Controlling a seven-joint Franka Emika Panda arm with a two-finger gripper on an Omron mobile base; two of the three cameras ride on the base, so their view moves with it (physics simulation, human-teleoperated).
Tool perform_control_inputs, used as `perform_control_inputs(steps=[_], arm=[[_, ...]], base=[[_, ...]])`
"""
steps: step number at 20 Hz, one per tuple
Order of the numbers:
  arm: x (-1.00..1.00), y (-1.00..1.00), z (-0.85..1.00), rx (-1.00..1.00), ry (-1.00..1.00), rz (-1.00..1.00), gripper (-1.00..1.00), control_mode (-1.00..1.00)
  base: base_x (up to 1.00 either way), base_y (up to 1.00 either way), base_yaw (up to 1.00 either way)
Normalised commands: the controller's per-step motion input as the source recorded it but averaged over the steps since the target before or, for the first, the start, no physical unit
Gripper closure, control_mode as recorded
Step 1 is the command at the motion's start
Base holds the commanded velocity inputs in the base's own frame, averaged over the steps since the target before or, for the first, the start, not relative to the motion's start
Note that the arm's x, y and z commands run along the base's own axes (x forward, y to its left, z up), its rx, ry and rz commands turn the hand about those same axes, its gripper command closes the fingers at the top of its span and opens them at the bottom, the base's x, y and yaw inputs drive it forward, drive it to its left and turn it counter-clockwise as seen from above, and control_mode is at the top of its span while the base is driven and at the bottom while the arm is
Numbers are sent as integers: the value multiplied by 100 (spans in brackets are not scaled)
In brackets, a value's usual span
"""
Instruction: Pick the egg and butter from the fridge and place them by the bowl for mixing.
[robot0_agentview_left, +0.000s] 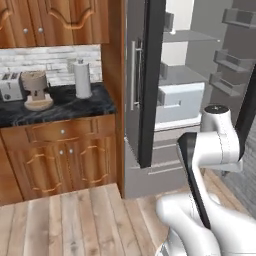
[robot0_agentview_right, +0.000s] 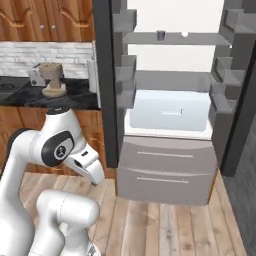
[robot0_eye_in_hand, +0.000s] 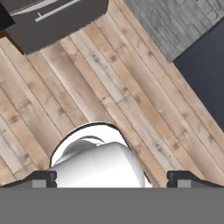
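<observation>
The white arm (robot0_agentview_right: 55, 150) is folded low in front of the open fridge (robot0_agentview_right: 170, 100), its hand aimed down at the wooden floor (robot0_eye_in_hand: 109, 87). The jaws (robot0_eye_in_hand: 112, 178) are released, spread wide with nothing between them. The egg (robot0_agentview_right: 185, 34) rests on the upper fridge shelf at twelve o'clock, well apart from the jaws. No writing is legible.

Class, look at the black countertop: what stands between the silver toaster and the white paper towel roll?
A brown coffee machine on the counter, seen in the left base view.
</observation>
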Motion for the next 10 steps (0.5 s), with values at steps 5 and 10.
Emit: perform_control_inputs(steps=[5, 10], arm=[[0, 0, 0, 0, 0, 0, -100, 100], [0, 0, 0, 0, 0, 0, -100, 100]], base=[[12, -98, 45], [27, -72, 30]])
